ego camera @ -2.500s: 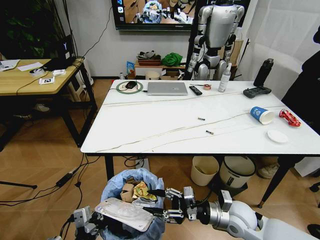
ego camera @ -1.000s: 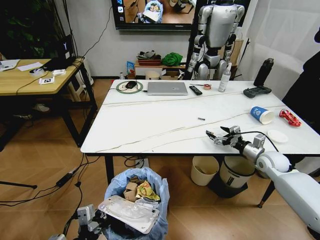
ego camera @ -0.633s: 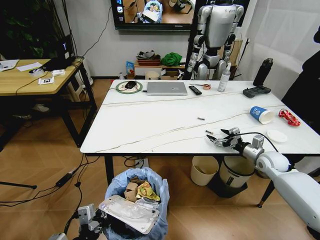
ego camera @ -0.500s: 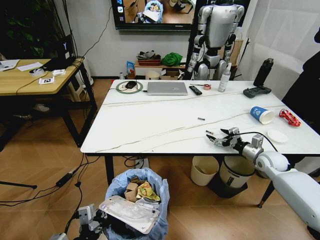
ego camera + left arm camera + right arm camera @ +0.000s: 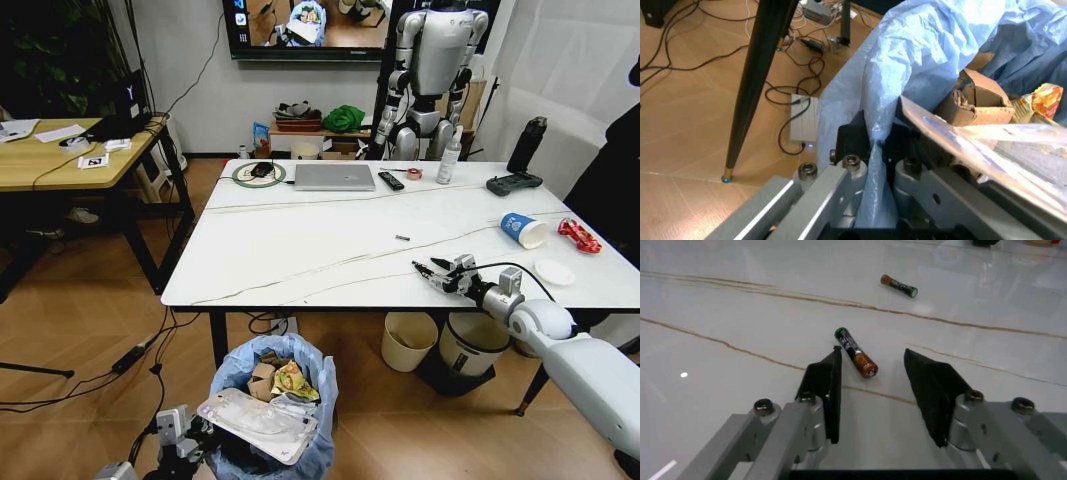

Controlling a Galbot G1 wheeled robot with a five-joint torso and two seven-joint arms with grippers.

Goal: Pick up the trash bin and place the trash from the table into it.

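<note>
White marble-look table (image 5: 300, 250) across the middle, with the blue-lined trash bin (image 5: 272, 385) held up off the floor just off its near edge, already stuffed with cardboard, a yellow wrapper and a clear flat tray, its liner clamped in the closed left gripper (image 5: 870, 160). Low over the table's near right part, right gripper (image 5: 873, 377) partly open and empty, one small battery (image 5: 855, 352) lying just ahead between its fingertips. Best done, by judgement, by easing forward until both pads flank the battery, then closing gently (round, so likely to roll).
</note>
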